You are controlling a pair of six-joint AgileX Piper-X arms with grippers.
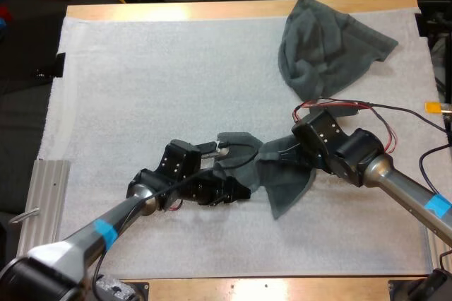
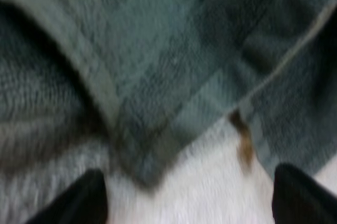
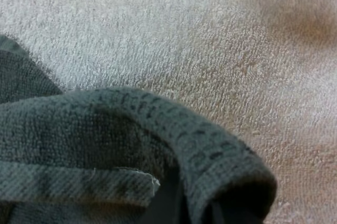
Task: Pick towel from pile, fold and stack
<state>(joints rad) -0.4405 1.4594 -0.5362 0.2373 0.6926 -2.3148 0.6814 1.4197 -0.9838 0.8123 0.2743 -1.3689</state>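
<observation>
Stretching crosswise, the towel (image 1: pixel 289 184) lies bunched and twisted near the middle of the white mat (image 1: pixel 141 82), long axis running from one arm to the other. Your right gripper (image 1: pixel 275 156) is clamped on the end nearest it, with cloth folded over its fingers. Your left gripper (image 1: pixel 232 170) stands with fingers (image 2: pixel 87 200) apart and clear, and the towel's hemmed corner is directly ahead, just beyond the tips. Judgement: your left arm is the one placed for the next grasp, and a straight advance should reach that corner. The crumpled towel (image 1: pixel 332 46) lies well apart, toward the surface's (image 1: pixel 212 11) far right.
</observation>
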